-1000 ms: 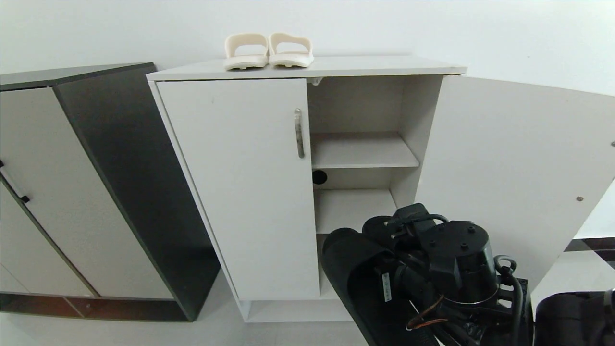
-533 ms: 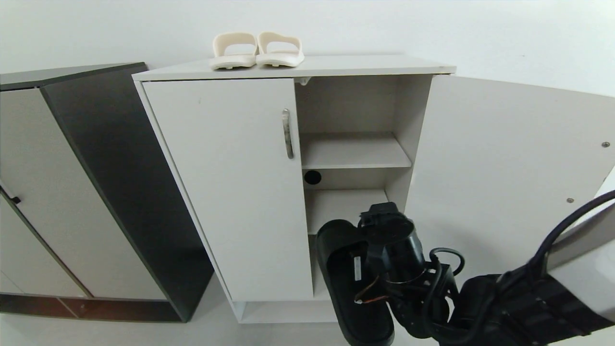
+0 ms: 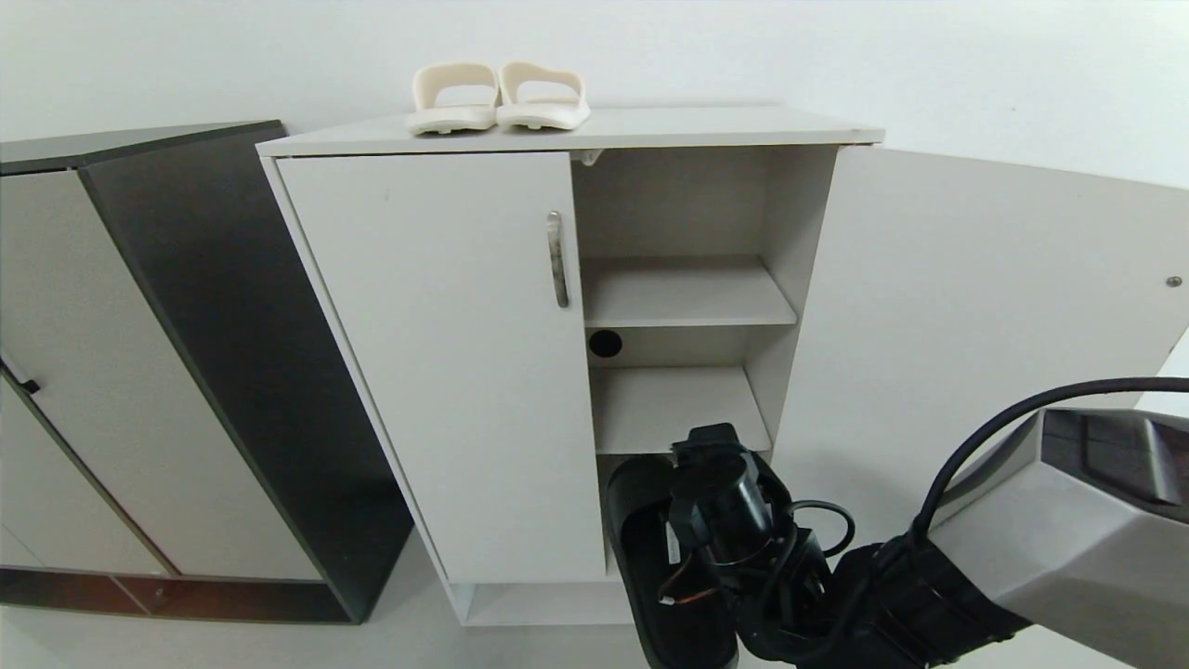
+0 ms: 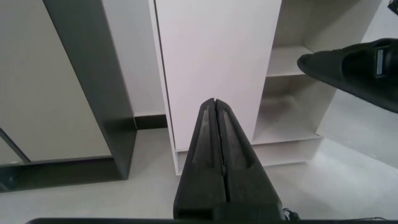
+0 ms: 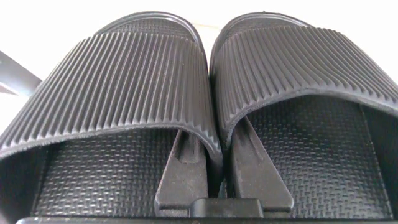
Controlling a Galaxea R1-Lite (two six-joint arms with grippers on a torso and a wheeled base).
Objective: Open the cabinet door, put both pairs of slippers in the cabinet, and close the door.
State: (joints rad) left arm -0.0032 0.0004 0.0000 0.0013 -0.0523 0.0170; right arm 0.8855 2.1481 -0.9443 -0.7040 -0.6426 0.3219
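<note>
The white cabinet has its right door swung wide open and its left door closed. A cream pair of slippers rests on the cabinet top. My right gripper is shut on the black pair of slippers, pinching the two straps' inner edges together. In the head view that black pair hangs toe-up at the mouth of the lowest compartment, under the lower shelf. My left gripper is shut on nothing, low in front of the closed door, with a black slipper's toe off to one side.
A dark grey cabinet stands close against the white one's left side. An upper shelf and a round hole in the back panel show inside. Bare floor lies in front. The open door bounds the right side.
The head camera shifted slightly. My right arm has carried the black slippers down and forward, from in front of the lower shelf to the bottom compartment's opening.
</note>
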